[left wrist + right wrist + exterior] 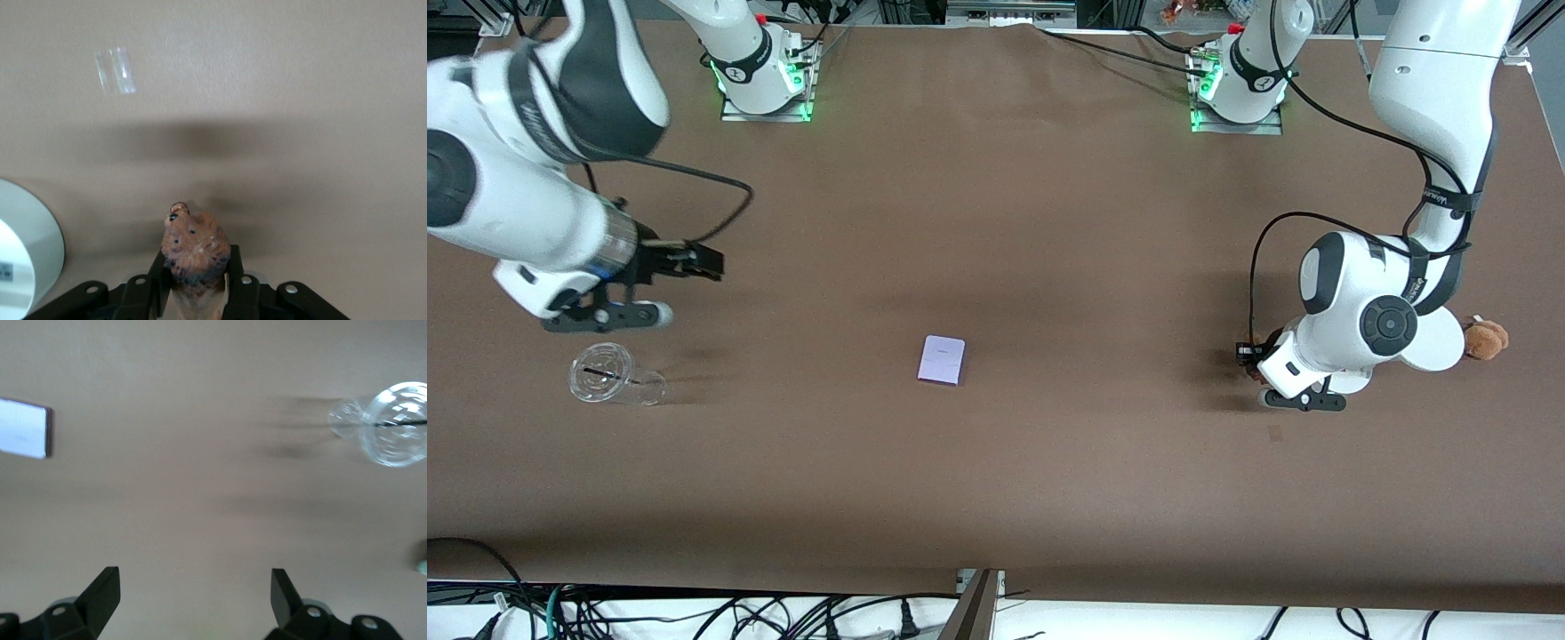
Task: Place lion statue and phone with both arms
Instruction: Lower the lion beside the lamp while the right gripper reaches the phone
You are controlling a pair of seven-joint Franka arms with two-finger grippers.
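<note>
My left gripper (1247, 356) is low over the table at the left arm's end, shut on the lion statue (195, 250). The statue is a small orange-brown figurine with a darker band, and it sticks out between the black fingers (155, 283). The phone (942, 360) is a pale lavender-white rectangle lying flat near the table's middle. It also shows in the right wrist view (23, 427). My right gripper (694, 260) is open and empty above the table at the right arm's end, with its jaws wide apart (193, 587).
A clear plastic cup (614, 378) stands upright under the right gripper, nearer the front camera; it also shows in the right wrist view (393, 423). A white round-based stand (1436, 342) and a brown plush (1487, 338) sit beside the left arm. A small patch (1274, 433) marks the cloth.
</note>
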